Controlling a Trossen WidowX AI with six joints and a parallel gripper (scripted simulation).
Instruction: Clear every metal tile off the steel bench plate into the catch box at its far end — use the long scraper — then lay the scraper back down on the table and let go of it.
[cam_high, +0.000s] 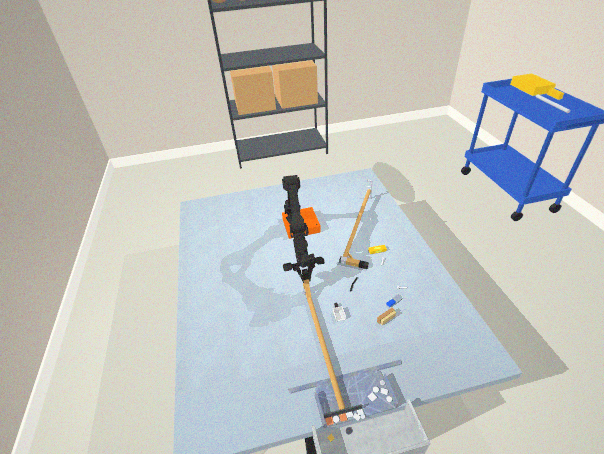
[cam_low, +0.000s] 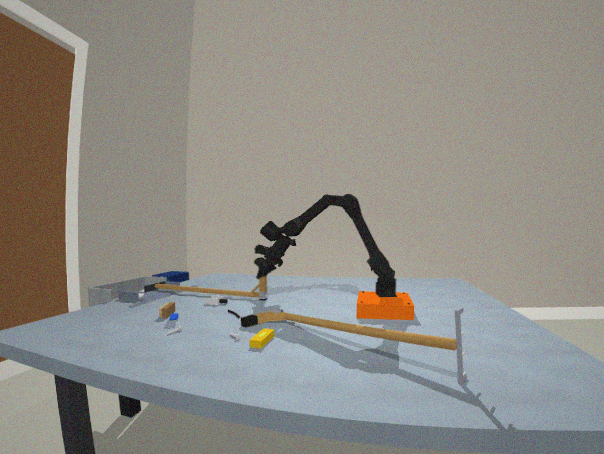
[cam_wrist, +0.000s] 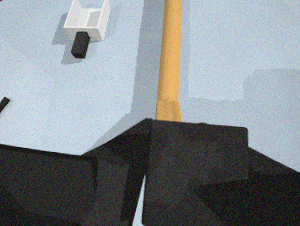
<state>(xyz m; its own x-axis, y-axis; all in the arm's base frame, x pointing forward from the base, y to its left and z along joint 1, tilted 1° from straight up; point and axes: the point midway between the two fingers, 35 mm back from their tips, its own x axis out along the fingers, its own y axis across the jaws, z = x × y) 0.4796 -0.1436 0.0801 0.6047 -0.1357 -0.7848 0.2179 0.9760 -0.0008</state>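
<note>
My gripper (cam_high: 306, 279) (cam_low: 261, 275) (cam_wrist: 174, 127) is shut on the wooden handle of the long scraper (cam_high: 322, 345) (cam_low: 210, 291) (cam_wrist: 171, 55). Its dark blade lies across the left part of the steel bench plate (cam_high: 357, 384), near the far end. Just beyond the blade are an orange tile (cam_high: 329, 421) and several white tiles (cam_high: 359, 414). Several more white tiles (cam_high: 372, 396) lie to the right of the blade. The catch box (cam_high: 416, 422) (cam_low: 100, 296) adjoins the plate's far end and holds a gold tile (cam_high: 330, 438) and a dark tile (cam_high: 349, 430).
A second wooden-handled tool (cam_high: 357, 225) (cam_low: 370, 330) lies right of the arm. A yellow block (cam_high: 377, 249) (cam_low: 262, 338), a small white tray (cam_high: 339, 312) (cam_wrist: 87, 20) and a wooden block (cam_high: 386, 316) (cam_low: 167, 310) lie right of the scraper. A grey bar (cam_high: 300, 388) crosses the plate's near end.
</note>
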